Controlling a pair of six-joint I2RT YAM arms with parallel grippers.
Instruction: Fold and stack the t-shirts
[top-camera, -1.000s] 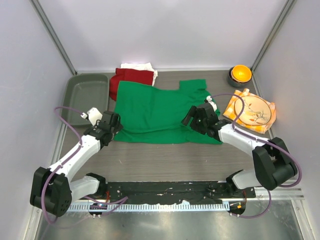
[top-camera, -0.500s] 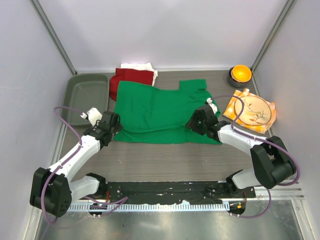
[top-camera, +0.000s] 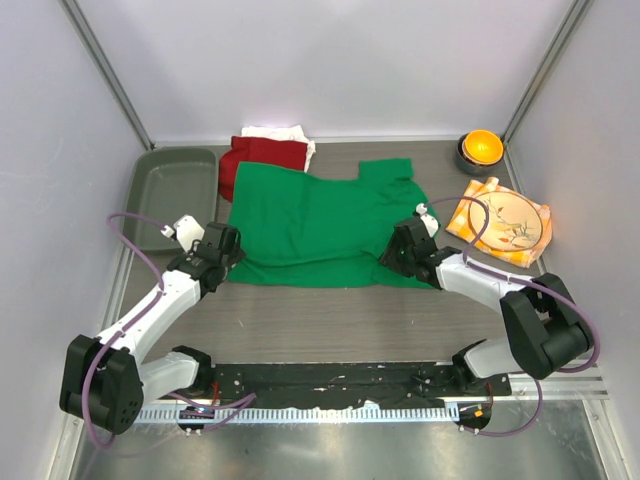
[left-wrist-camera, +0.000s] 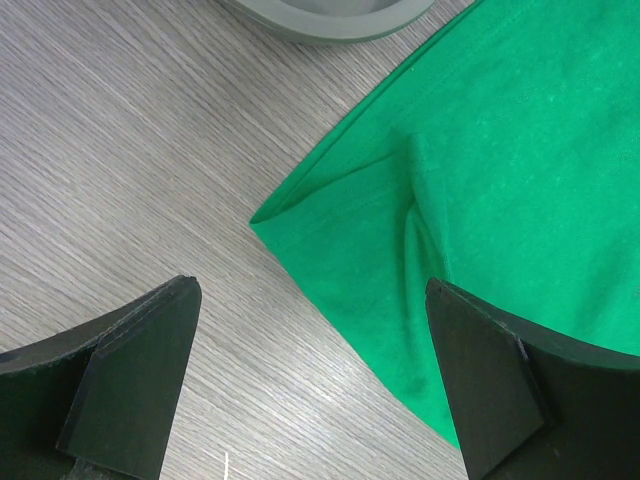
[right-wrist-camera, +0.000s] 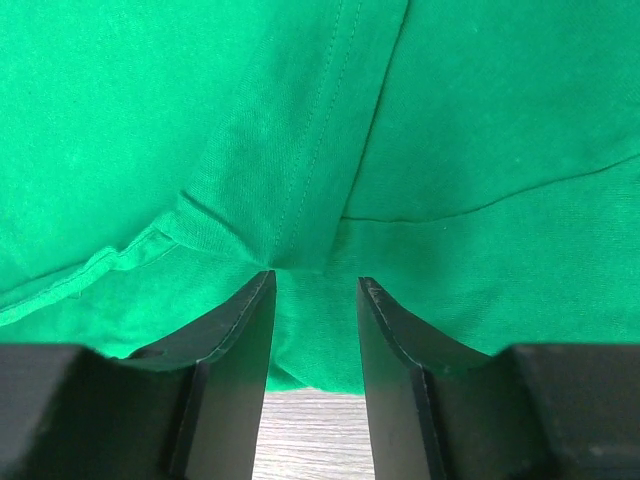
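The bright green t-shirt (top-camera: 310, 225) lies spread flat mid-table, with the dark red t-shirt (top-camera: 262, 158) behind it and the white t-shirt (top-camera: 275, 132) under the red one. My left gripper (top-camera: 222, 243) hovers wide open at the green shirt's near left corner. In the left wrist view that green corner (left-wrist-camera: 480, 200) sits between and ahead of the left gripper (left-wrist-camera: 310, 290), apart from both fingers. My right gripper (top-camera: 400, 245) is down on the shirt's near right part. In the right wrist view the right gripper (right-wrist-camera: 315, 280) stands narrowed, with a bunched fold of green cloth (right-wrist-camera: 300, 120) between its fingertips.
A grey tray (top-camera: 175, 190) sits at the back left. An orange bowl (top-camera: 480, 148) stands at the back right. A plate (top-camera: 510, 222) rests on an orange-yellow checked napkin (top-camera: 470, 215) just right of my right gripper. Bare wood table lies in front of the shirt.
My right gripper has lowered onto the green shirt and its jaws have narrowed from wide open onto a fold of cloth. The left arm has not moved.
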